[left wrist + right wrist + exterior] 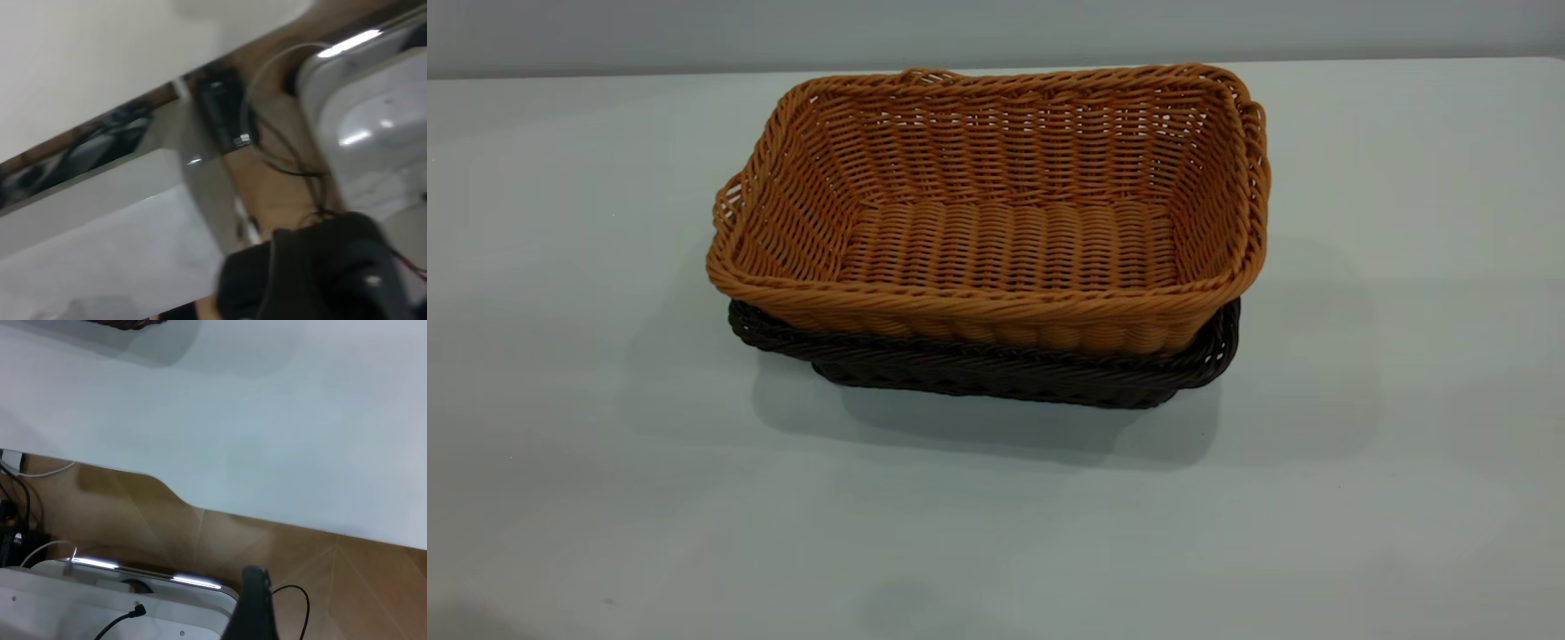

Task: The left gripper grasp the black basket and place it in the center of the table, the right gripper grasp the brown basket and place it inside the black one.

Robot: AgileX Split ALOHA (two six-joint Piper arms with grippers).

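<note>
A wide, smooth, pale grey table (1405, 400) fills my exterior view, with a dull wall strip along the top edge of the frame. At centre frame, slightly above the middle, I see the orange-tan rectangular woven wicker brown basket (996, 240) sitting nested inside the very dark rectangular woven black basket (996, 373), whose braided rim and lower wall show beneath it along the near side and at both corners. The orange basket sits slightly askew, tilted up toward the right. Neither arm appears in this view. On my right wrist camera, a dark finger of the right gripper (253, 607) shows at the bottom edge, off the table over brown flooring; I cannot tell how its jaws stand. My left wrist camera shows only blurred large white surfaces, dark hardware, cables and floor.
</note>
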